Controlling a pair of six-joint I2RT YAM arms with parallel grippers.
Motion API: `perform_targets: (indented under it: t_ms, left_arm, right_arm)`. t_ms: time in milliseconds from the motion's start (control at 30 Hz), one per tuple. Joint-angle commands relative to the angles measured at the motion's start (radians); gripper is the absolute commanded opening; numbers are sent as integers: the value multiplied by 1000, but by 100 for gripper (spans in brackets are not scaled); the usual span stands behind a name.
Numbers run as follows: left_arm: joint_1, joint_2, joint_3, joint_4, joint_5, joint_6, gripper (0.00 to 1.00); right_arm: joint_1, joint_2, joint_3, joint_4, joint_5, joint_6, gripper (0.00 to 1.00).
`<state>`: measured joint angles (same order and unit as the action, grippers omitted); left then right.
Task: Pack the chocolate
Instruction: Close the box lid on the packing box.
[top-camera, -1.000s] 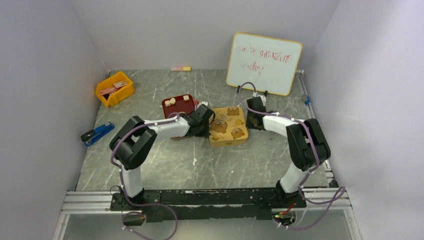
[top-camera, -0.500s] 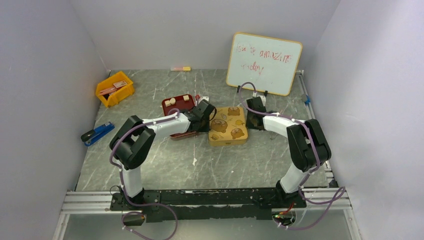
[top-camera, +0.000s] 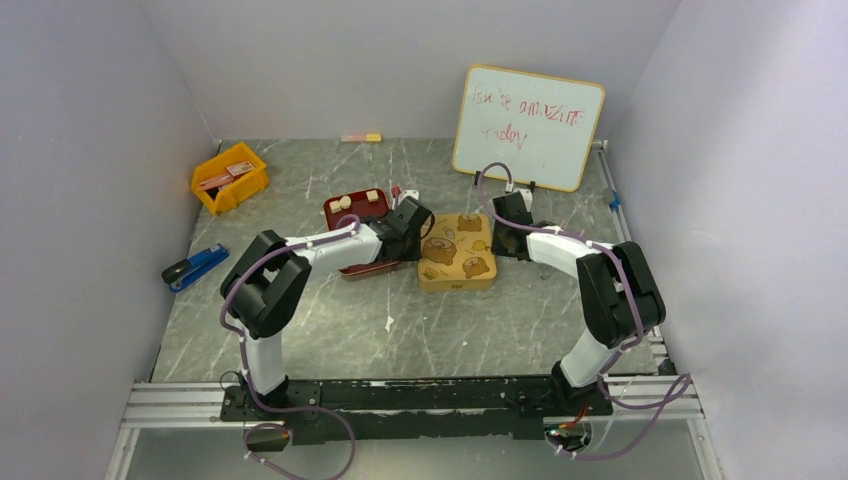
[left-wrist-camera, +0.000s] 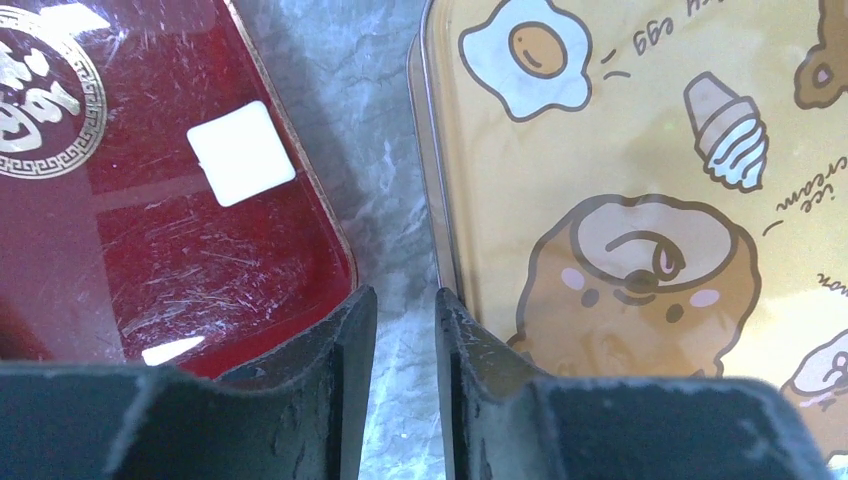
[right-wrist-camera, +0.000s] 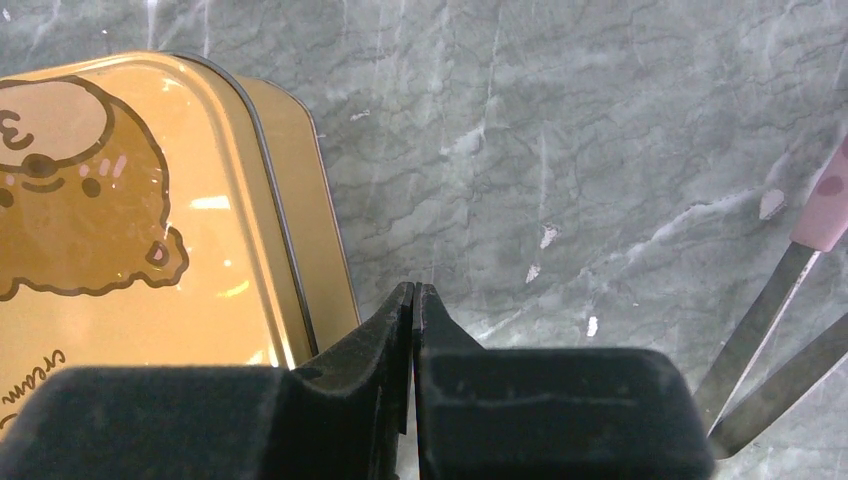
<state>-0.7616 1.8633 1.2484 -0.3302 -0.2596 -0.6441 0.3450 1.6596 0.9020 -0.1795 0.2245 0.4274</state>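
Two pincers at the gold tin (top-camera: 465, 255): left pincer (left-wrist-camera: 403, 300) ajar beside red tray (left-wrist-camera: 200, 250), right pincer (right-wrist-camera: 415, 292) clenched.

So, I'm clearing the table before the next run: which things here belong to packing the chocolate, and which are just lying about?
For the job: chocolate pieces, dark red tray they sit in, gold tin with cartoon pictures.
Lying about: yellow bin, blue stapler, whiteboard, small pink-and-yellow item by the back wall.
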Motion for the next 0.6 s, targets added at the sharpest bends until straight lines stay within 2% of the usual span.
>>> perform_targets:
  t_ms: [0,133,233,300,467,567]
  left_arm:
    - [-14,-28,75,45,-20,13,36]
    - [-7,-78,111,19,-107,67,43]
    - [-6,-147,108,25,-201,119,45]
    - [-6,-228,49,80,-243,157,47]
    - [-7,-479,-210,313,-289,239,60]
    - [-6,-589,-323,424,-310,281,64]
  right_arm:
    - [17,-40,22,3,44,-6,8]
    - [6,-101,57,28,108,-45,11]
    - [-6,-173,60,88,121,-88,22]
    - [-10,-218,57,120,108,-121,34]
    - [-11,-334,-6,176,89,-132,62]
    - [-11,-374,-42,176,122,-112,67]
